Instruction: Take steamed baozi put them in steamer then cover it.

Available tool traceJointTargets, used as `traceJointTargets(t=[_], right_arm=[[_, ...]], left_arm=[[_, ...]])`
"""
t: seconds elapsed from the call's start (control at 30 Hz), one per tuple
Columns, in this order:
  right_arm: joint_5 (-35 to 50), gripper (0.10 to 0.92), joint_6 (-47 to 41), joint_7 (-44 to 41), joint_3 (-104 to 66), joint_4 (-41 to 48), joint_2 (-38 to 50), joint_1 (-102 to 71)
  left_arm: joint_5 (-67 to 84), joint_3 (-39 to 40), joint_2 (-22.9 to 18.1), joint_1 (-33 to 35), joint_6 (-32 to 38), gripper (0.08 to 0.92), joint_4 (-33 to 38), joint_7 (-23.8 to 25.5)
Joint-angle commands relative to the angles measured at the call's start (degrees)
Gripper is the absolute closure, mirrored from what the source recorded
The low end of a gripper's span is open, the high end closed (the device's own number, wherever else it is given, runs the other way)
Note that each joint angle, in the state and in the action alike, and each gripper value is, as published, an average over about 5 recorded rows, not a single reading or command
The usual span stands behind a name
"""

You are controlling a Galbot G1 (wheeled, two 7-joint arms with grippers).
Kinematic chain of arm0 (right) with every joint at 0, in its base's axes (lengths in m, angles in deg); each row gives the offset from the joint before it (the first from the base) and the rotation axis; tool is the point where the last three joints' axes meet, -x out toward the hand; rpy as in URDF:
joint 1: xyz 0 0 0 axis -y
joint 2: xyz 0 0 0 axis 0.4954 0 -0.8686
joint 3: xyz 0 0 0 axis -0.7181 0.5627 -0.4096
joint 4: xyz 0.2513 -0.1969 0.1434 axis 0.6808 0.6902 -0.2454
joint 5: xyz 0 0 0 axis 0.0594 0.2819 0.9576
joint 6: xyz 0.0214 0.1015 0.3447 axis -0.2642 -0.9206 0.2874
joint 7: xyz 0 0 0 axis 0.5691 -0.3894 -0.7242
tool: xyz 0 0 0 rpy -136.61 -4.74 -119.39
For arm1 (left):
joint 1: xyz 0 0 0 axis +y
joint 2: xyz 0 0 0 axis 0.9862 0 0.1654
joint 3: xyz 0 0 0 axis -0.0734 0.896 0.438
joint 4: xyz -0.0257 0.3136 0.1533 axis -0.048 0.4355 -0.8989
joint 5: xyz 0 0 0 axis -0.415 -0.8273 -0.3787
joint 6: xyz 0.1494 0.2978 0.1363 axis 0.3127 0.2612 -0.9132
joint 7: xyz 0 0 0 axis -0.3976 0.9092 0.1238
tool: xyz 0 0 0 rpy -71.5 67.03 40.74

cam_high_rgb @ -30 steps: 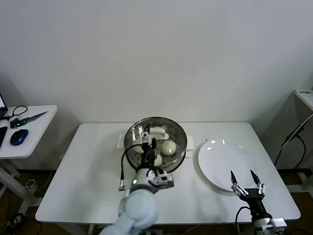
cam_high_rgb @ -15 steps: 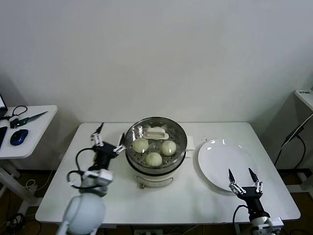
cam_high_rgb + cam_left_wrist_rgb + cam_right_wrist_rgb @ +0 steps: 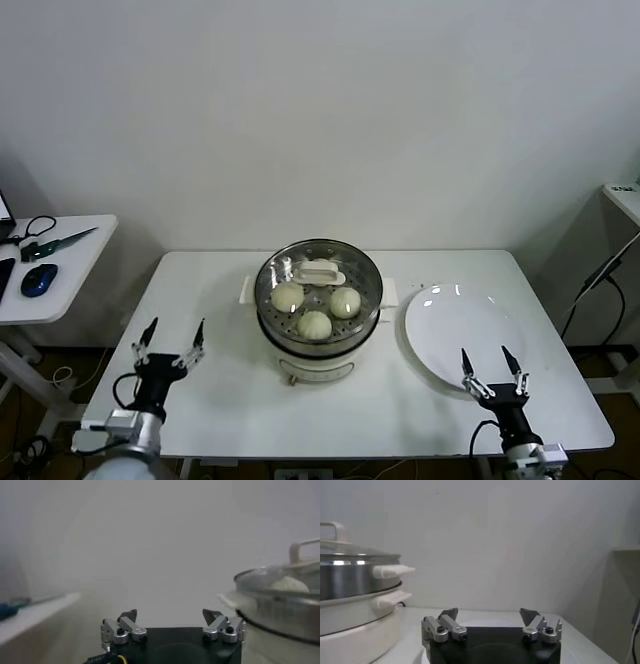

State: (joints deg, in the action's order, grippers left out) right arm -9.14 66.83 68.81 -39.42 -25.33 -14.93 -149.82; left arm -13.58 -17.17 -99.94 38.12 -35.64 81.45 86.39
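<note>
Standing upright near the middle of the white desk (image 3: 200, 300): the steamer (image 3: 318, 335), shiny steel pot on its cream-white base, side handles pointing out toward the desk's left and right ends. Seated flat on the pot's rim, the cover (image 3: 318, 290), clear glass with a metal rim, its cream-white rectangular handle lying with the long axis running left to right, toward the far side of the steamer. Visible through the glass, three steamed baozi (image 3: 314, 324) resting on the perforated tray (a fourth possibly hidden under the handle, cannot tell), clustered close together toward the steamer's near half. Just to the right of the steamer, a flat white round plate (image 3: 455, 330), bare. Well to the left of the steamer, near the desk's front edge, the left gripper (image 3: 168, 342), fingers spread wide, pointing forward, gripping nothing and touching nothing. Well to the right of the steamer, at the near rim of the plate, the right gripper (image 3: 490, 368), fingers likewise spread wide and clear of everything. Farther left of the steamer, a small side table (image 3: 60, 270) carrying a blue mouse (image 3: 38, 280).
</note>
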Motion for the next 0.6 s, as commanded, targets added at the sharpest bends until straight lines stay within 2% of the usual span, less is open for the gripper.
traceJointTargets(t=[0.03, 0.27, 0.6], right_arm=[[-0.7, 0.203, 0.3, 0.1, 0.5, 2.0, -0.1, 0.5], [-0.6, 0.203, 0.2, 0.1, 0.7, 2.0, -0.3, 0.8], [-0.3, 0.203, 0.5, 0.0, 0.8, 2.3, -0.1, 0.6]], left_arm=[[12.7, -6.9, 2.2, 5.9, 6.8, 0.177, -1.9, -1.4], [10.4, -3.0, 0.0, 4.6, 10.6, 0.177, -8.3, 0.1], [9.4, -2.5, -0.5, 5.0, 11.4, 0.177, -9.3, 0.3]])
